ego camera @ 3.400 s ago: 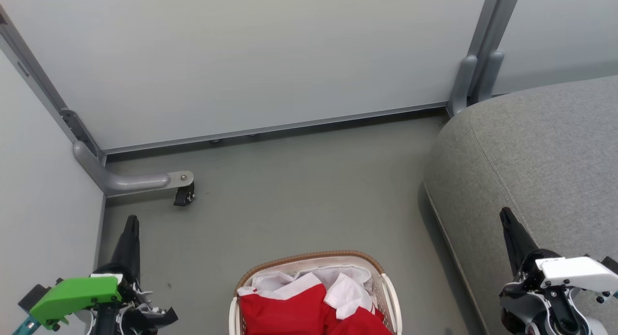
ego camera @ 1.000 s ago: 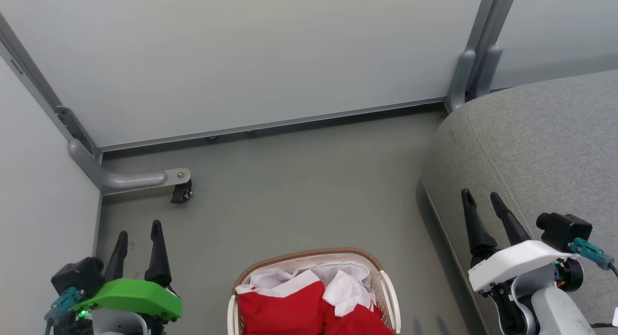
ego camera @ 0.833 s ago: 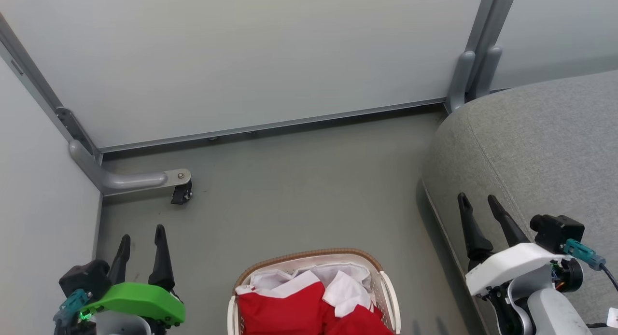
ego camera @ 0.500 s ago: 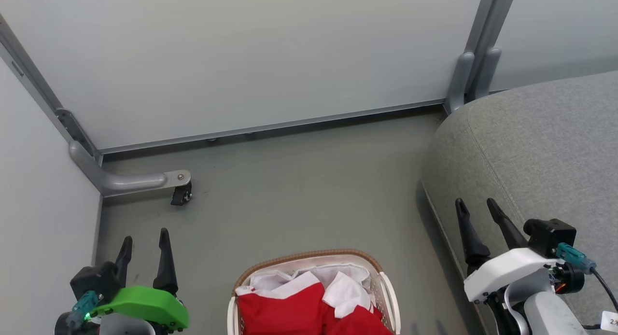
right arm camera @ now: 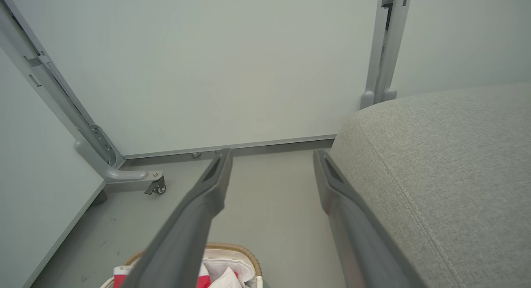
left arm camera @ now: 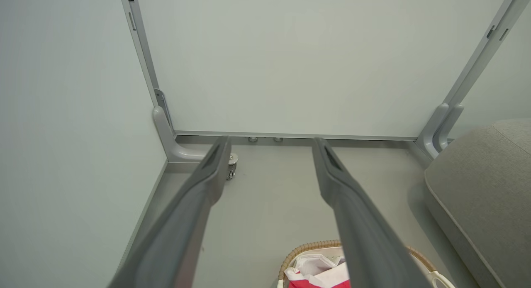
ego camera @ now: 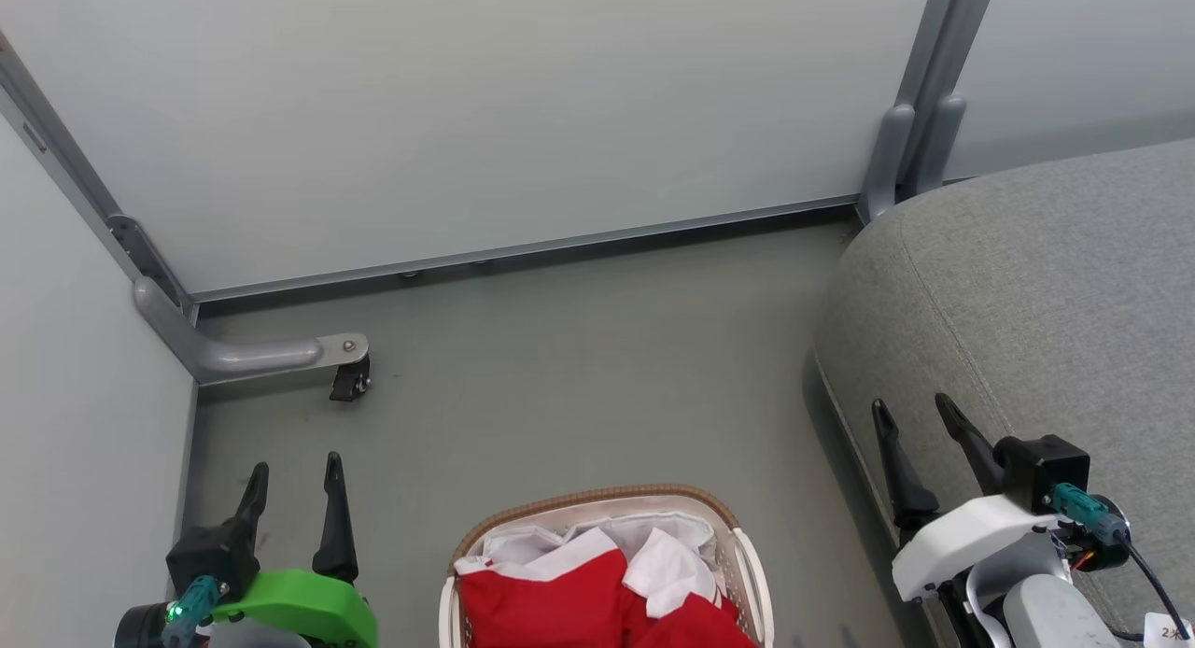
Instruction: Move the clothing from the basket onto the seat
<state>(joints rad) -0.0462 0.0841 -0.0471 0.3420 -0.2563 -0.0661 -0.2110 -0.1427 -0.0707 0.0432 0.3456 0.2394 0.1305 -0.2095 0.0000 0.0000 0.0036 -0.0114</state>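
Observation:
The cream basket [ego camera: 709,508] with a brown woven rim stands on the floor at the bottom centre, and its rim [left arm camera: 307,246] [right arm camera: 232,248] peeks into both wrist views. Red clothing [ego camera: 551,601] with white trim lies in it, under some white cloth. The grey seat [ego camera: 1027,293] [right arm camera: 448,163] [left arm camera: 481,176] fills the right side. My left gripper [ego camera: 294,466] [left arm camera: 269,145] hovers open and empty, left of the basket. Over the seat's near edge my right gripper [ego camera: 910,407] [right arm camera: 271,155] hangs open and empty.
Pale partition panels [ego camera: 485,106] close off the back and left. A grey metal foot with a black caster [ego camera: 350,379] juts onto the floor at the left. Another grey post [ego camera: 910,116] stands by the seat's far corner. Bare grey floor [ego camera: 579,368] lies beyond the basket.
Both grippers have opened wide. Compared with the oldest frame, each has rolled so that both fingers show. The basket and clothing have not moved.

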